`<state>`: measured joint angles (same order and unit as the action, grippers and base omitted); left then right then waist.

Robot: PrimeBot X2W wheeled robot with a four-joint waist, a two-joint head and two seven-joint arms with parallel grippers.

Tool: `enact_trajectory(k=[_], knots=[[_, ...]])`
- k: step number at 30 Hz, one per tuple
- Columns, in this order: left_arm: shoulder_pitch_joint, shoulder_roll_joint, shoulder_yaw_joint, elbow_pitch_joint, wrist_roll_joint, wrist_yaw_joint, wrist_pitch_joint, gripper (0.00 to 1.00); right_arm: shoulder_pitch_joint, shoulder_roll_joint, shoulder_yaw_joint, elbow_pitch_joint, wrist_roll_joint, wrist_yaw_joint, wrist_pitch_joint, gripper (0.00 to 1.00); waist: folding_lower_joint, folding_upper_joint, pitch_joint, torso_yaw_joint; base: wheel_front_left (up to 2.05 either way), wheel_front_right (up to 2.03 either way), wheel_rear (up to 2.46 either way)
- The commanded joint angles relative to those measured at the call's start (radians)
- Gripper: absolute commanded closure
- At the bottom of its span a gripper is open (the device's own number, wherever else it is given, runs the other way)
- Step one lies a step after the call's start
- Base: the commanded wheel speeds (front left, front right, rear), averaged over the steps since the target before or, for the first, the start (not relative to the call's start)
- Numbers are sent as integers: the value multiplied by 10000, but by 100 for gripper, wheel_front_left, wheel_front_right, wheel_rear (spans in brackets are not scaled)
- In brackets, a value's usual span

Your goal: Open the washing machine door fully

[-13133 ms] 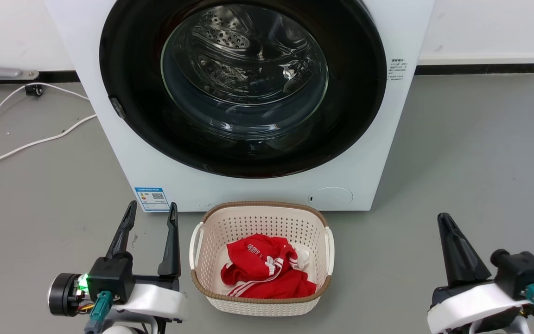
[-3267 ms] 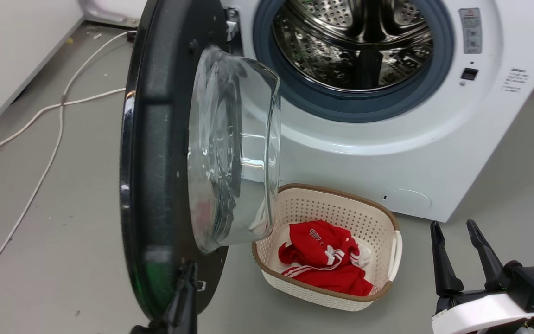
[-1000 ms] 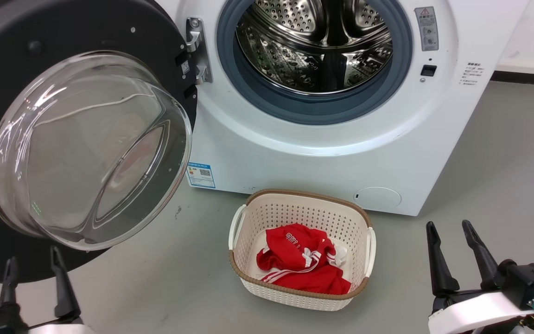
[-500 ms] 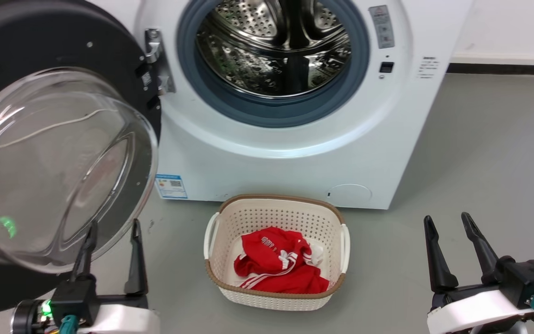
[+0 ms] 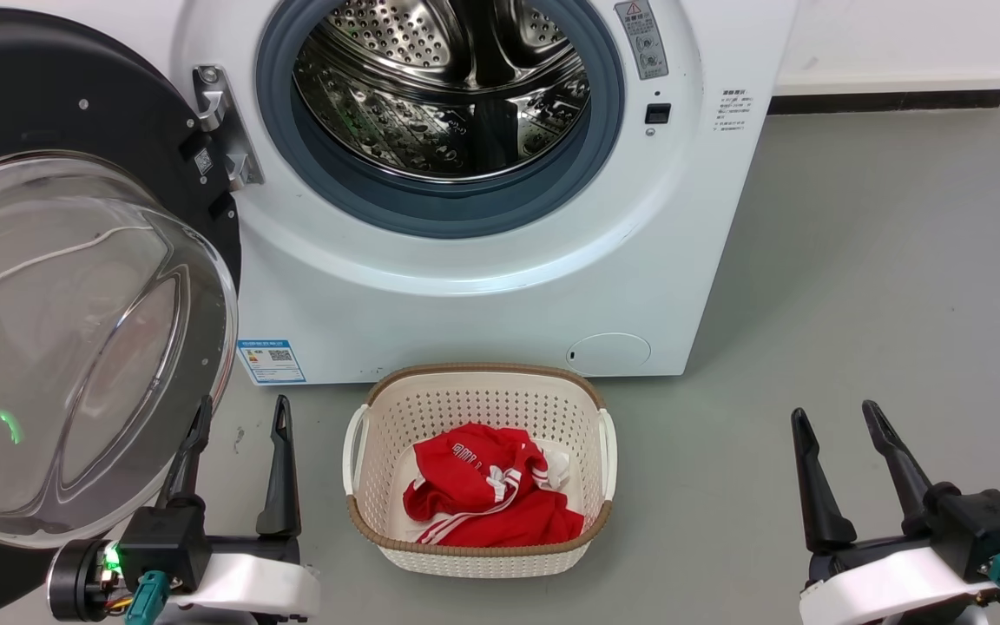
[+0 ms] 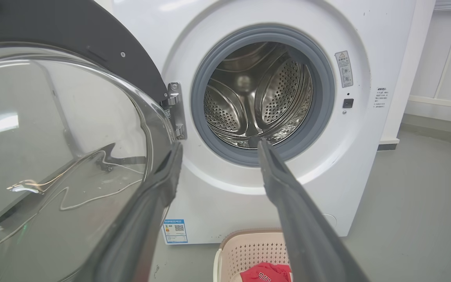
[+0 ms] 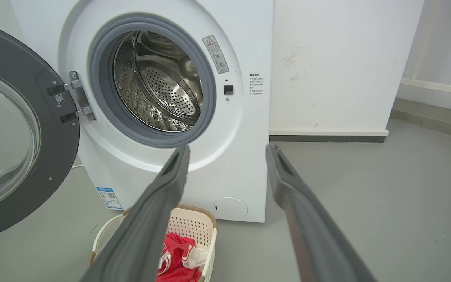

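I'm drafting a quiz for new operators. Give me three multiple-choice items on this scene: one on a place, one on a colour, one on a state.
1. The laundry basket stands: A) inside the drum B) on the floor before the washing machine C) atop it.
2. Its garment is: A) blue B) red C) green.
3. The washing machine door is: A) shut B) removed C) swung wide open.
Answers: B, it rests at the machine's foot; B, red with white stripes; C, the drum lies exposed.
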<state>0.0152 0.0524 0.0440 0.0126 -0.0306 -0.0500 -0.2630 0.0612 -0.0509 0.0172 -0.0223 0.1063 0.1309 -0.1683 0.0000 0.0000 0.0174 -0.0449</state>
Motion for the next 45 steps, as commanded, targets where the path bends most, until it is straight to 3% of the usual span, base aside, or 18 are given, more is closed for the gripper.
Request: enact_trajectory(k=[1, 17, 18, 21, 45], knots=[[-80, 17, 3, 32, -17, 9, -24, 0, 49, 16, 17, 33, 70, -3, -67, 0, 0, 0, 3, 3, 0, 0, 0], [21, 91, -53, 141, -117, -88, -24, 0, 79, 16, 29, 126, 203, -3, -76, 0, 0, 0, -77, 93, 0, 0, 0], [7, 56, -46, 142, -98, -81, 0, 100, 3, 0, 15, 117, 184, 0, -71, 100, 0, 0, -78, 95, 0, 0, 0], [58, 15, -21, 407, -158, -85, 58, 100, 87, 2, 43, 314, 252, 0, -76, 100, 0, 0, -79, 95, 0, 0, 0], [-364, 8, 199, 969, -4901, -311, 1188, 100, -476, -270, -24, 995, 5049, -1, 521, 100, 0, 0, -91, 164, 0, 0, 0]])
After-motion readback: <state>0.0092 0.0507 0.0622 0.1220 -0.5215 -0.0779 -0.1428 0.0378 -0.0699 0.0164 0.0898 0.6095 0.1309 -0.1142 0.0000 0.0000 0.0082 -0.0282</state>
